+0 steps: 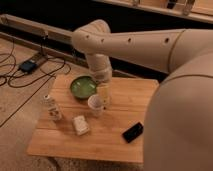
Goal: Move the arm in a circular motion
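The arm [145, 45] is a very large cream-white robot arm of thick rounded segments with small dark holes. It reaches in from the right, bends at an elbow [92, 36] and points down over the wooden table [120, 107]. The short wrist end [101, 74] hangs above the back middle of the table. The gripper [104, 96] is yellowish and sits just behind a white cup [95, 104] and right of a green bowl [82, 86]. It holds nothing that I can see.
A white bottle [51, 106] stands at the table's left. A small white packet [80, 125] lies near the front. A black phone [133, 132] lies at the front right. Cables and a power adapter [27, 65] lie on the floor to the left.
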`<act>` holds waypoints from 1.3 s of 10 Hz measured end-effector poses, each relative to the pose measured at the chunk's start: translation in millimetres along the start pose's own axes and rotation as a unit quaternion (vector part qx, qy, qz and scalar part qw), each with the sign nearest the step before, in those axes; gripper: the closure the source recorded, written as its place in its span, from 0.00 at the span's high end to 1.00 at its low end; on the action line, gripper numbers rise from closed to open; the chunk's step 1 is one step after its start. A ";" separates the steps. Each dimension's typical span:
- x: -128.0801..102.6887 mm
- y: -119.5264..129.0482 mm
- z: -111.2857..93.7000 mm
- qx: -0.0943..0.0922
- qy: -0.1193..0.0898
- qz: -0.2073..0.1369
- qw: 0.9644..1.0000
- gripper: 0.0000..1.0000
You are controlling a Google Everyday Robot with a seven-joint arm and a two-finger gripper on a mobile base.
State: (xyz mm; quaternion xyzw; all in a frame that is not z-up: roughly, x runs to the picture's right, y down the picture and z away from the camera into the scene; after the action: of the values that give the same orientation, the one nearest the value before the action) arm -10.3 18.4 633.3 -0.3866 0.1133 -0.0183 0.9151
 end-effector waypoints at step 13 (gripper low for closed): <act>-122.2 30.7 56.9 -0.027 0.025 -0.140 0.989 0.80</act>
State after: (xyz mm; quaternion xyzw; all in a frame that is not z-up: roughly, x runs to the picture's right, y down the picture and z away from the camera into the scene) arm -118.3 94.7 673.5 -0.4226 0.0814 -0.1532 0.8895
